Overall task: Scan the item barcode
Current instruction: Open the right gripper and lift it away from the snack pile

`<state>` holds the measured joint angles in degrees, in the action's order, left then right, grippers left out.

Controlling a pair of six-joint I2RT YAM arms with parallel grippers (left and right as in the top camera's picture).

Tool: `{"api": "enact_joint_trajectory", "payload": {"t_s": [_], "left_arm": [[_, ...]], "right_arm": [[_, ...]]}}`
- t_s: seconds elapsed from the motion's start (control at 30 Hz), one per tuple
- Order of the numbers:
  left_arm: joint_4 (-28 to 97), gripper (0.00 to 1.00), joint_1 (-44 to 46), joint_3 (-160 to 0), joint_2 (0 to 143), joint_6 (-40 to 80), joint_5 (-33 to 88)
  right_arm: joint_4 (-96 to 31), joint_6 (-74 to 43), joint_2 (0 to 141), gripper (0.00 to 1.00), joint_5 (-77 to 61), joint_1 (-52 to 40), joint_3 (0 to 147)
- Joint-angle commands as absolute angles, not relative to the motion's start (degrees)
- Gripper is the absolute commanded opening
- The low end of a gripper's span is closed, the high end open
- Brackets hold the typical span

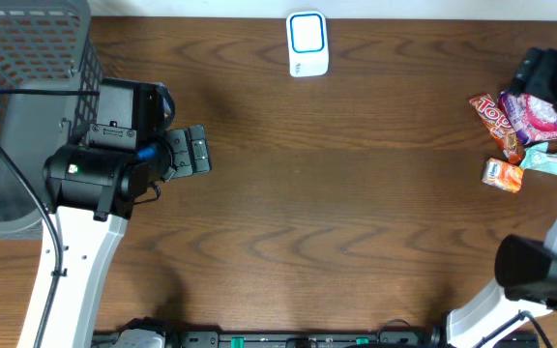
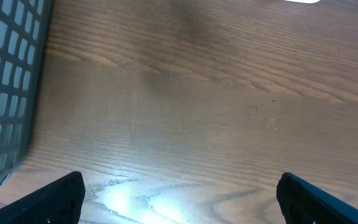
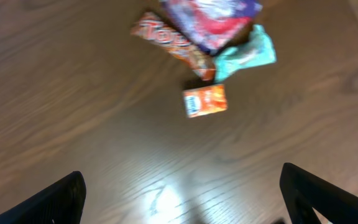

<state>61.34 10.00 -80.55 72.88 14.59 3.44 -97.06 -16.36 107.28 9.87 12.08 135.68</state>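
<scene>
Several snack packets lie at the table's right edge: a red toffee bar, a purple packet, a teal packet and a small orange packet. The right wrist view shows the orange packet nearest, with the other snacks beyond it. My right gripper is open above bare wood, short of the snacks and holding nothing. A white scanner with a blue outline sits at the back centre. My left gripper is open and empty over the wood beside the basket.
A grey mesh basket fills the back left corner, and its wall shows at the left of the left wrist view. Part of the right arm hangs over the snacks at the back right.
</scene>
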Motion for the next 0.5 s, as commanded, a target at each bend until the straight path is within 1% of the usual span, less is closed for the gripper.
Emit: {"api": "enact_joint_trajectory", "payload": {"t_s": [0.0,0.17,0.3,0.47], "left_arm": [[61.47,0.98,9.93,-80.47,72.99,14.26,2.72],[61.47,0.98,9.93,-80.47,72.99,14.26,2.72],[61.47,0.98,9.93,-80.47,72.99,14.26,2.72],[61.47,0.98,9.93,-80.47,72.99,14.24,2.72]], "right_arm": [[-97.30,-14.22,104.01,0.95,8.27,7.88,135.66],[-97.27,-13.19,99.39,0.95,8.25,3.57,133.51],[-96.18,-13.15,93.91,0.95,8.25,0.67,126.61],[-91.00,-12.97,85.73,0.96,7.73,-1.30,112.66]]}}
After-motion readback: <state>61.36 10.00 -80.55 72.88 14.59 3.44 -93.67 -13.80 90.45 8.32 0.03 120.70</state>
